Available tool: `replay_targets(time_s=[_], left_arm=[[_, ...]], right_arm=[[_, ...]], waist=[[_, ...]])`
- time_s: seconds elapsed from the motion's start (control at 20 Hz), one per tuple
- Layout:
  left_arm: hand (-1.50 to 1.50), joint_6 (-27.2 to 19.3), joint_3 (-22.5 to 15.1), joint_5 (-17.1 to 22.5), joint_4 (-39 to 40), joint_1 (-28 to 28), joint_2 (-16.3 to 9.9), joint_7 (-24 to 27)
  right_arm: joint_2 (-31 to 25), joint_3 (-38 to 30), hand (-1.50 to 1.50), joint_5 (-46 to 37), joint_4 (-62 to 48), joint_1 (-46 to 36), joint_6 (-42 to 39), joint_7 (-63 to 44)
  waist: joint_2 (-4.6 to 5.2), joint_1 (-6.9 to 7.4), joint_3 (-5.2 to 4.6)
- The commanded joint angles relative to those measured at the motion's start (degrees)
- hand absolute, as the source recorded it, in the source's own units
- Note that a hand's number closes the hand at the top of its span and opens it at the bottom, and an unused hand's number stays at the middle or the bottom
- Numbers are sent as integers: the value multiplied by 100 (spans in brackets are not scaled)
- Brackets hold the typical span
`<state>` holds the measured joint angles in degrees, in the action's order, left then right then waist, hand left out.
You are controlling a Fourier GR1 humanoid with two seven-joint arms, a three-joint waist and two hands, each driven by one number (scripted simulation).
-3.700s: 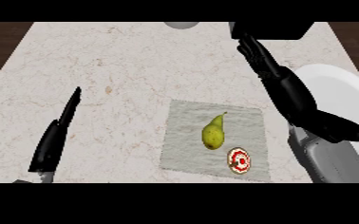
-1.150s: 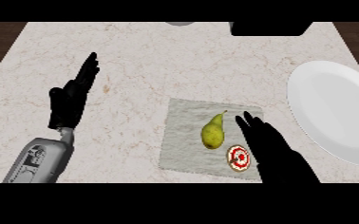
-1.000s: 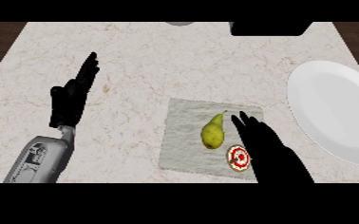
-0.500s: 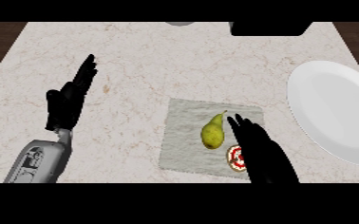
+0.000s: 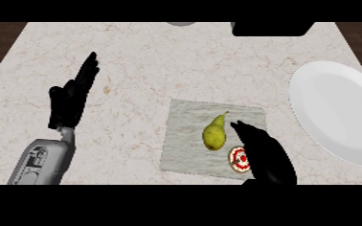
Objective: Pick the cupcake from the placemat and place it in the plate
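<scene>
A cupcake (image 5: 239, 158) with a red and white top lies near the front right corner of the grey placemat (image 5: 185, 139). My right hand (image 5: 265, 155) hovers just to its right and partly covers it, fingers pointing away and starting to bend. A white plate (image 5: 326, 110) sits at the counter's right edge, cut off by the view. At the left my left hand (image 5: 71, 98) rests open, fingers up, away from the placemat.
A green-yellow pear (image 5: 215, 132) lies on the placemat, just left of my right hand's fingers. A black object (image 5: 272, 28) and a grey round thing (image 5: 181, 23) sit at the counter's far edge.
My right hand has slid left across the placemat's right side, now against the cupcake and close to the pear. The left hand has stayed in place.
</scene>
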<state>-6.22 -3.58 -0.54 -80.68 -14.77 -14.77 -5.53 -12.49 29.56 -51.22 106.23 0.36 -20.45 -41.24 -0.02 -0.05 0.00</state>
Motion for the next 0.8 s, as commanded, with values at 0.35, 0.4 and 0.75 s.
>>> replay_targets(time_s=[0.35,0.4,0.75], left_arm=[[0,416,329,-41,-57,74,103,-29],[0,238,220,-302,-294,240,221,7],[0,74,414,-161,-198,251,97,-40]], right_arm=[[31,-378,150,-543,-629,-115,686,966],[39,-417,150,-544,-385,-44,503,916],[-2473,-2862,150,758,-1066,793,569,2884]], waist=[[2,3,0],[-1,2,0],[26,-384,71]])
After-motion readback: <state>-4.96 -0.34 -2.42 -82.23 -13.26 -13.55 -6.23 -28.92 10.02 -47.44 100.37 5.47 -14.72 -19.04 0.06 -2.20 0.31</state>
